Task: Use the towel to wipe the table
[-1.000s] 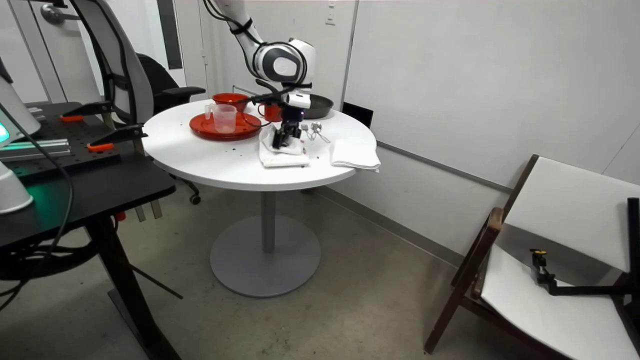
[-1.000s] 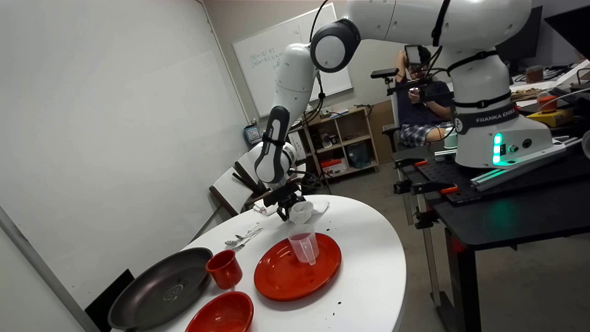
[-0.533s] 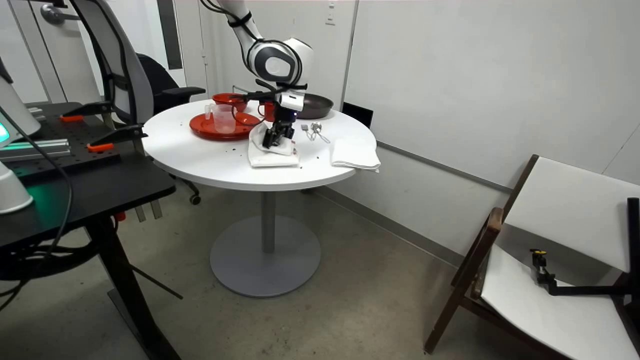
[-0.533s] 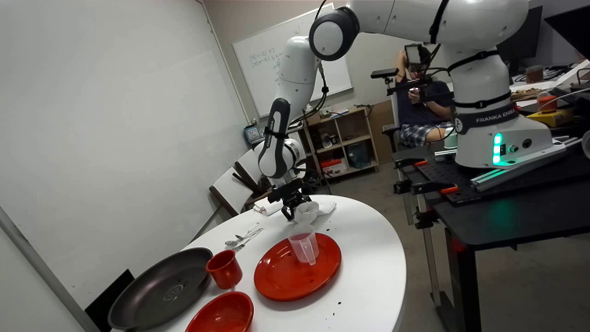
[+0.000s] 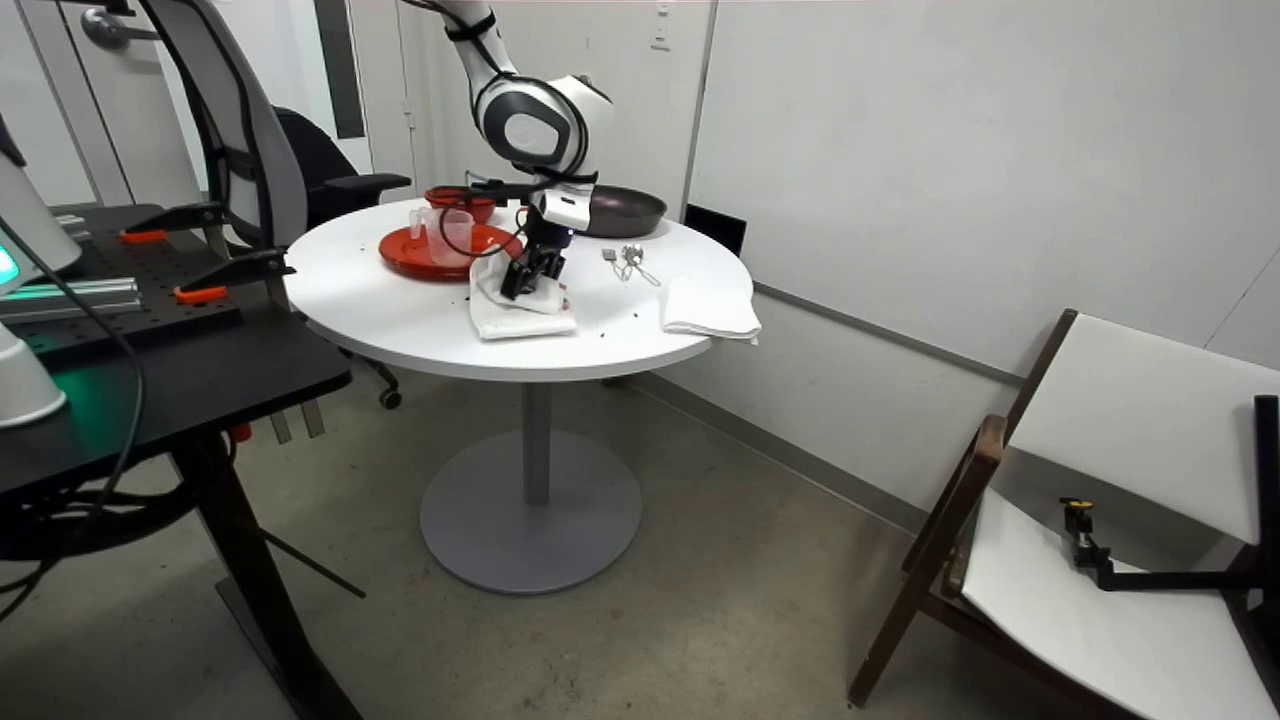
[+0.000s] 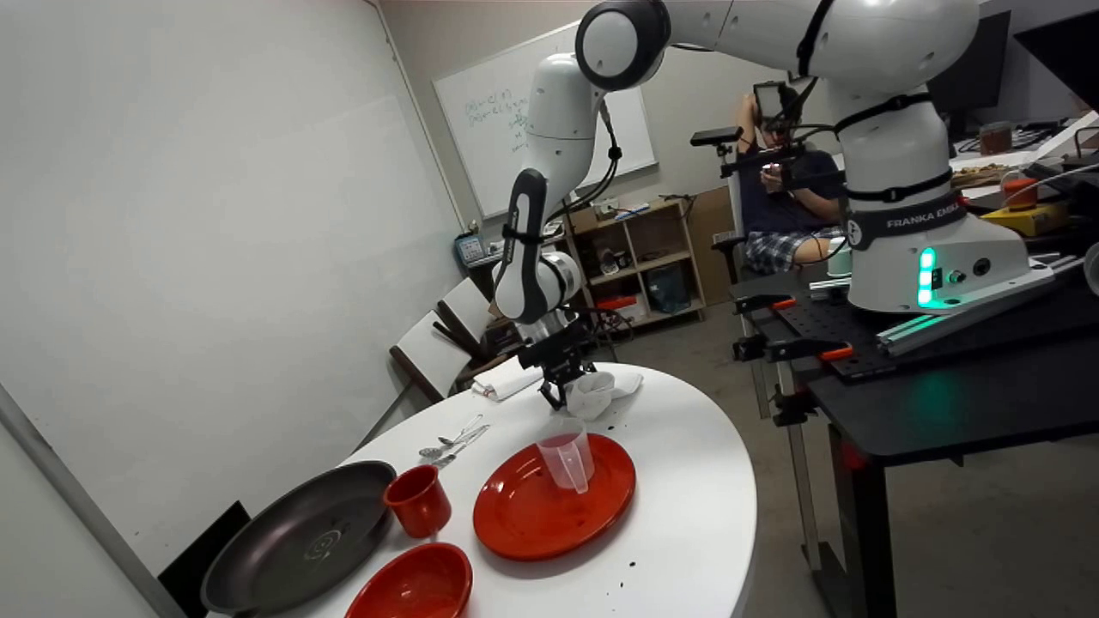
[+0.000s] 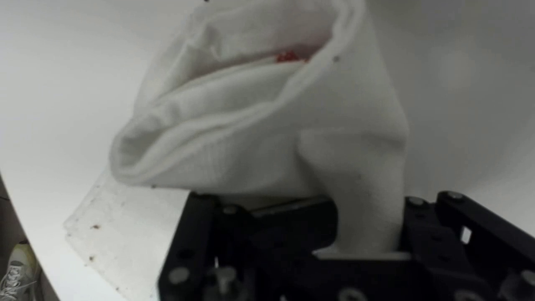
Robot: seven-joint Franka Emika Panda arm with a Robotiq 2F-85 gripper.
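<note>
On the round table [image 5: 400, 335], towel [image 7: 267, 154] in the pinch of the gripper [image 7: 370, 223], near 1 red plate [image 6: 532, 519].

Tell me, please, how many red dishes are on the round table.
3: a plate under the clear cup, a mug between plate and pan, and a bowl beside the mug, cut off in an exterior view. Others could be hidden, though none shows.

Pinched in the gripper [image 7: 370, 228], the whitish-grey towel [image 7: 330, 117] is standing in a bunched, open fold, red showing inside; its flat, dark-specked part is lying below the gripper on the table [image 5: 380, 320], whose round white top is spreading beneath both.
</note>
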